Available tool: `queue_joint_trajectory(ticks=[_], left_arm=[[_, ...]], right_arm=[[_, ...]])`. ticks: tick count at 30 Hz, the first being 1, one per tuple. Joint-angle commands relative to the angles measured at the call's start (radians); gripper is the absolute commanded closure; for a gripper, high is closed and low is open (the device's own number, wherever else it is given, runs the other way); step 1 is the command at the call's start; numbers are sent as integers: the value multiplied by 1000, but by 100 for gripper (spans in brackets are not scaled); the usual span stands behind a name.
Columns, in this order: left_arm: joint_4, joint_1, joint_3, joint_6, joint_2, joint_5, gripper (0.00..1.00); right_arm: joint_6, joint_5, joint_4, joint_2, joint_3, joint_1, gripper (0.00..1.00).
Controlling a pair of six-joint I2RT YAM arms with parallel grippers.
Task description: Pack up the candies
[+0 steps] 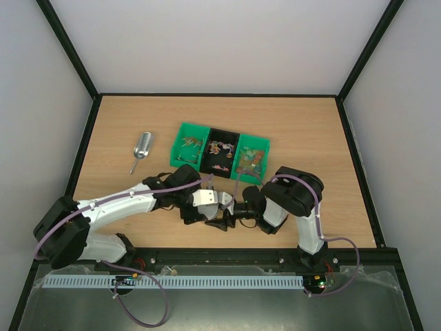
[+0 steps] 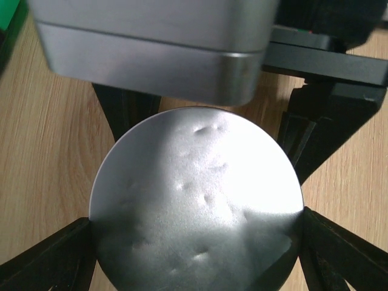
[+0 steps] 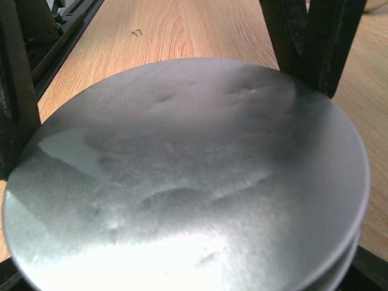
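Your candies [image 1: 222, 147] lay in the bins [image 1: 185, 127], with the scoop [image 1: 141, 148] left of them. Nearer than the bins, your left fingers [image 2: 42, 260] stood wide, pressed against both sides of the lid [image 2: 197, 206]. Your right fingers [image 3: 15, 91] flanked it wide too, grip unclear.

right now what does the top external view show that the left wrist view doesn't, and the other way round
Only the top external view: the metal scoop lying left of the bins, and the candies inside those bins.
Only the left wrist view: the round silvery lid close up, its face dented, sitting in the left gripper with the fingers touching its edge on both sides.
Both: the wooden table and the left gripper.
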Motion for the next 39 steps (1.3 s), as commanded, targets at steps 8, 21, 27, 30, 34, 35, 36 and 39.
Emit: queue_joint_trajectory(ticks=[8,21,27,30,34,35,36,39], left_arm=[[-202,-23,51,577,72,56,46],[-79,84,81,96,28,110,5],[50,65,-36,-131,-81,68,1],[101,43,-53,-202,-89,29,1],[144,14,-44,-255,-56,21,1],[149,10,-44,-265,-46,26,1],[155,3,-45,-274,-36,23,1],[176,-16,-62,-288,-21,-3,1]], right_arm=[[-4,-55,-63,15,-10,4,64],[19,5,-45,17,-8,3,64],[23,25,-44,20,-4,3,64],[23,24,-47,20,-4,4,64],[22,25,-50,21,-2,3,64],[21,25,-50,21,-2,3,64],[21,25,-50,21,-1,4,64],[21,23,-50,21,-1,3,64]])
